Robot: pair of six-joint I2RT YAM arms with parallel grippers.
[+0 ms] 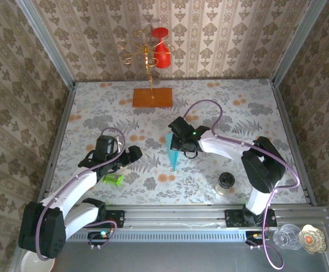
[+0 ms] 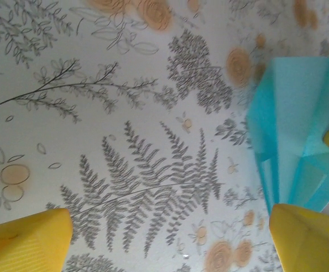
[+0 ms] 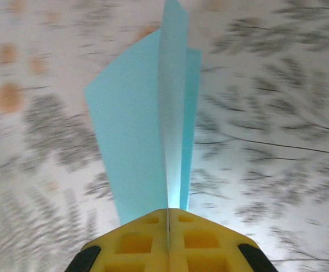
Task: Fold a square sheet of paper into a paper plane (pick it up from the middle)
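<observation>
Gripping the folded light-blue paper plane (image 3: pixel 147 124) at its centre crease | right gripper (image 3: pixel 168 212) pinched tight on it, paper fanning ahead of its tips | left gripper (image 2: pixel 167 243) spread wide, empty, plane just beside one finger | next, we reckon: lift without crumpling.

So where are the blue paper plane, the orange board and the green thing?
paper plane (image 1: pixel 172 154), top view, middle of its folded body.
orange board (image 1: pixel 152 97), top view, centre of its face.
green object (image 1: pixel 113 179), top view, its middle.
</observation>
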